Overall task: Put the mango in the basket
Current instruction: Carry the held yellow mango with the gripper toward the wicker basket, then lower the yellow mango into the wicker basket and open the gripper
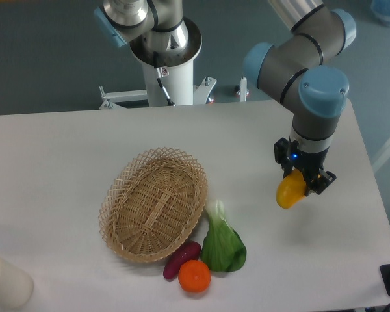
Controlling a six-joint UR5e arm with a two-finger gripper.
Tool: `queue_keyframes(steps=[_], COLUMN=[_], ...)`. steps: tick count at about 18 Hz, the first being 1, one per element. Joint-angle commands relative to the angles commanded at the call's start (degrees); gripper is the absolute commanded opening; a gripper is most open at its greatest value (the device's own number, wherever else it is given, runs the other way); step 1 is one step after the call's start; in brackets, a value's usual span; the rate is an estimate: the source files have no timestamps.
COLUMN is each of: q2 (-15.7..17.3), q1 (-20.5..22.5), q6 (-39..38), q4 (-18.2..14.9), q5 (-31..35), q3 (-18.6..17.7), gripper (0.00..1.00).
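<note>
Fixed camera: hand (303, 182) clamped on mango (290, 192), well right of basket (154, 203).

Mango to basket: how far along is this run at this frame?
Done: the mango is picked up, clamped in the gripper and seemingly raised off the table, right of the produce. In hand: carrying it; it is well right of the basket. Left: move across, lower and release; the basket holds nothing yet.

We see bare white surface (260, 156) between the arm and the shallow oval tan wicker basket (154, 203) | leafy green vegetable (222, 244), round orange fruit (194, 275), purple sweet potato (181, 259) crowd its near-right rim.
</note>
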Motion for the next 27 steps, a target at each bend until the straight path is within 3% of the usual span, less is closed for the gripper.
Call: queue_keyframes(steps=[8, 15, 24, 27], q2=[0.4, 1.3, 3.0, 4.4], q1=[0.4, -0.3, -9.5, -13.3], q6=[-0.8, -3.1, -11.5, -12.4], q4=[-0.3, -2.7, -1.9, -1.8], q5=[-1.4, -4.2, -3.7, -3.4], q3=[-0.4, -1.1, -4.0, -6.8], gripper=[0.37, 0.37, 0.37, 0.37])
